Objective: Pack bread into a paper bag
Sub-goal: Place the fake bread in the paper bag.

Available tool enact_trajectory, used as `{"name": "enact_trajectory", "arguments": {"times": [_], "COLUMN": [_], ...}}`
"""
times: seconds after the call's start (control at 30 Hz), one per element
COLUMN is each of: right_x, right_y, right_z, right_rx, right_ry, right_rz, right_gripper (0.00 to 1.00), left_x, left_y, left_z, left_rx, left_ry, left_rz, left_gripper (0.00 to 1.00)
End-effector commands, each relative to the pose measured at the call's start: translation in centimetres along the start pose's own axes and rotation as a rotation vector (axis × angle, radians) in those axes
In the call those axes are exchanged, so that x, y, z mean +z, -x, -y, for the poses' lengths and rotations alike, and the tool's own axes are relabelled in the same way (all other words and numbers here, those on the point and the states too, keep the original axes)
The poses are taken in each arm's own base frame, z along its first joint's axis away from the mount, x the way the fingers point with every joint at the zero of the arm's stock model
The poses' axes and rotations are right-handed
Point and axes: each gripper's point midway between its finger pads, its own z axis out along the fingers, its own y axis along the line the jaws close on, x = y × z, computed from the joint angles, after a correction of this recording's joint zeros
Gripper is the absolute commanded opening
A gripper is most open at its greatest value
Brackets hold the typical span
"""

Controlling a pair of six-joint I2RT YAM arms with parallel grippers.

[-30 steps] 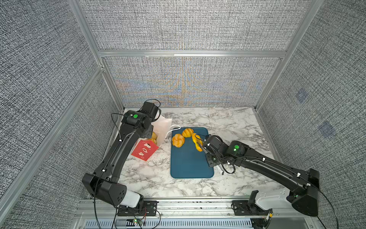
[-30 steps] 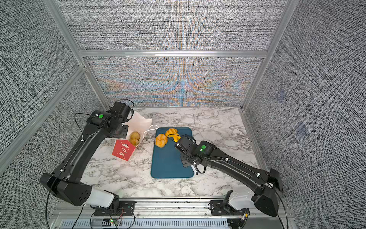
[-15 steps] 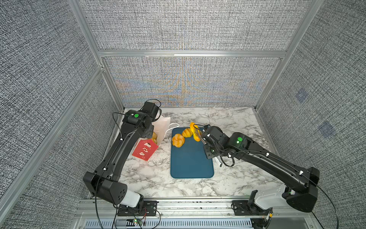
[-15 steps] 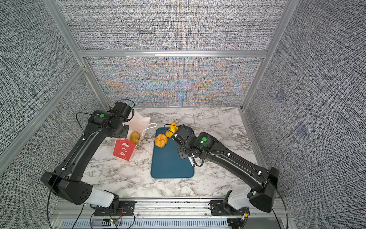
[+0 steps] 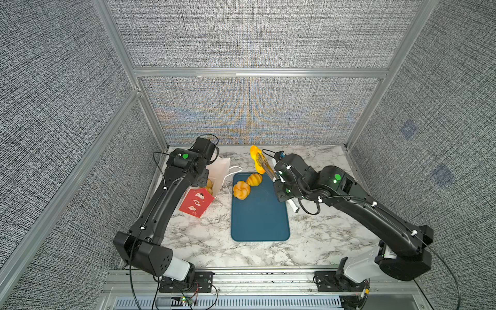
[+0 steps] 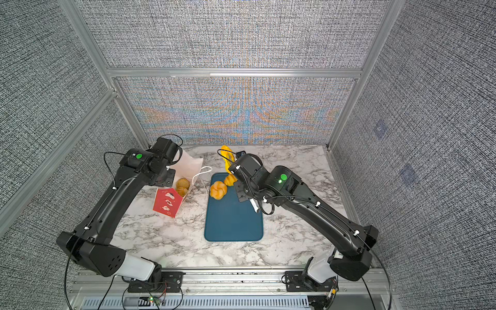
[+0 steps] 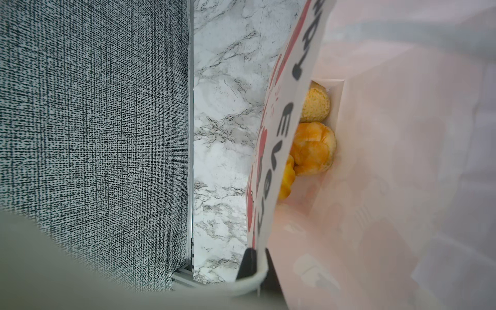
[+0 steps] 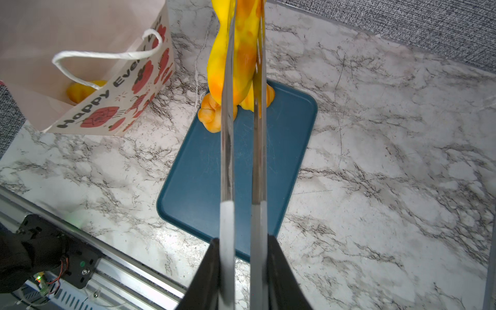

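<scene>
The paper bag (image 5: 220, 169) stands open at the table's left, red side (image 6: 165, 201) toward the front. My left gripper (image 7: 253, 258) is shut on its white lettered left wall (image 7: 279, 134) at the rim. Three pieces of bread (image 7: 312, 147) lie inside the bag. My right gripper (image 8: 243, 241) is shut on metal tongs (image 8: 227, 134). The tongs pinch a yellow-orange croissant (image 5: 255, 160) in the air above the far end of the blue tray (image 5: 260, 214). A knot roll (image 5: 241, 189) and another croissant (image 5: 254, 179) rest on the tray.
The bag's white cord handle (image 8: 107, 55) hangs over its opening on the tray side. Grey fabric walls and aluminium posts close in the marble table (image 5: 322, 230) on three sides. A metal rail (image 5: 241, 279) runs along the front edge.
The right arm has lifted the croissant in the tongs off the tray, up and toward the back wall. The left arm and the bag have stayed put.
</scene>
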Motion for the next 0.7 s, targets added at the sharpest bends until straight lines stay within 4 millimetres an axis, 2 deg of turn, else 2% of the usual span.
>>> {"name": "enact_trajectory", "arguments": {"times": [0.0,0.43,0.67], "right_x": [-0.5,-1.4,-1.2], "right_y": [1.1,4.7,5.1], "right_z": [-1.1,-5.8,-8.3], "right_rx": [-0.047,-0.1,-0.118], "right_ry": [0.018,0.09,0.141], "right_rz": [0.027,0.1,0.104], "right_gripper": [0.15,0.15,0.15], "left_x": [-0.2,0.0,0.2], "left_y": [0.5,0.8,0.8], "left_z": [0.2,0.4,0.5], "left_rx": [-0.014,-0.013,-0.009], "left_ry": [-0.013,-0.015,-0.014], "left_rz": [0.019,0.014,0.01], "left_gripper": [0.02,0.02,0.02]}}
